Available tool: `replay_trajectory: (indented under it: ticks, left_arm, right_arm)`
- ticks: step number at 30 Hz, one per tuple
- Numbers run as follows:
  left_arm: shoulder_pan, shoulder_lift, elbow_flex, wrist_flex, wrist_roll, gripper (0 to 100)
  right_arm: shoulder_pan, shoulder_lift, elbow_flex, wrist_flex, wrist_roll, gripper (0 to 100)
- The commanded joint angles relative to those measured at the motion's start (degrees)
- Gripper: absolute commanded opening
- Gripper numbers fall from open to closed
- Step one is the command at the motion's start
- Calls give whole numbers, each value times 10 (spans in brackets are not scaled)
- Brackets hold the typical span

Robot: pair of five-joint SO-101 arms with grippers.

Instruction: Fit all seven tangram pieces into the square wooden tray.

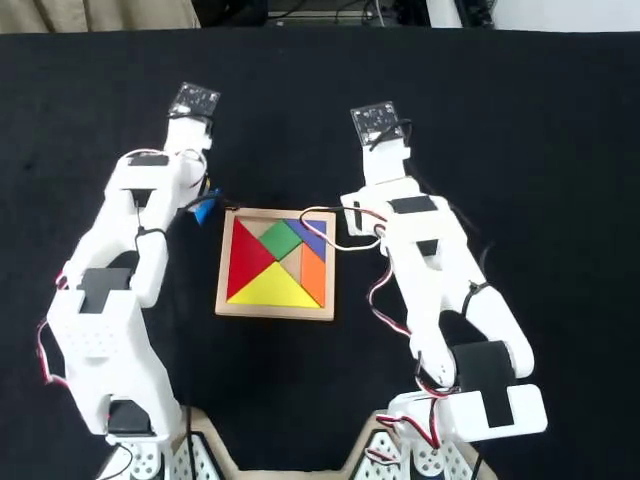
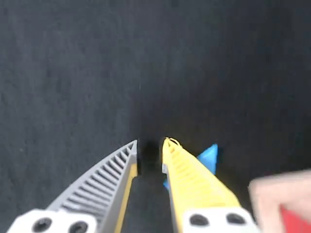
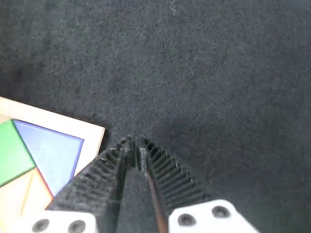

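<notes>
Left tool [image 2: 151, 142], parted and empty, hangs over the blue triangle [image 2: 209, 156] beside the tray [image 1: 221, 290]; light, stiff, thin, it likely needs an edge pinch. Right tool [image 3: 135, 141] clenched.

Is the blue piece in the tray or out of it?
Out. The blue piece lies on the black cloth just outside a corner of the wooden tray, beside the yellow finger of the left claw.

Coloured pieces [image 1: 272, 272] lie in the tray [image 1: 275, 314]; a blue piece [image 1: 205, 209] sits, seemingly, just outside its corner.
</notes>
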Motion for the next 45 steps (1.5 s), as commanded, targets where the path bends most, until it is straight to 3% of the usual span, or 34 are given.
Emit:
replay_trajectory:
  ticks: [1,6,14,20,26,28,32,39,45]
  left_arm:
    - [-19,-11,-29,82,-69,97]
    - [-30,-11,-29,186,-157,97]
    - [-32,-105,-2,237,-159,97]
    - [-17,-224,58,174,-163,98]
    - [57,-240,182,171,-237,98]
    - [70,-240,194,157,-229,98]
    - [71,-237,196,88,-183,98]
    - [70,-178,187,10,-183,98]
    - [70,-103,120,5,-180,98]
  right_arm:
    - [5,-2,-3,-11,0,11]
    - [5,-2,-3,-11,0,11]
    - [5,-2,-3,-11,0,11]
    - [6,-2,-3,-11,0,11]
    - [8,-2,-3,-11,0,11]
    - [8,-2,-3,-11,0,11]
    - [8,-2,-3,-10,0,11]
    - [8,-2,-2,-7,0,11]
    - [8,-2,-2,-7,0,11]
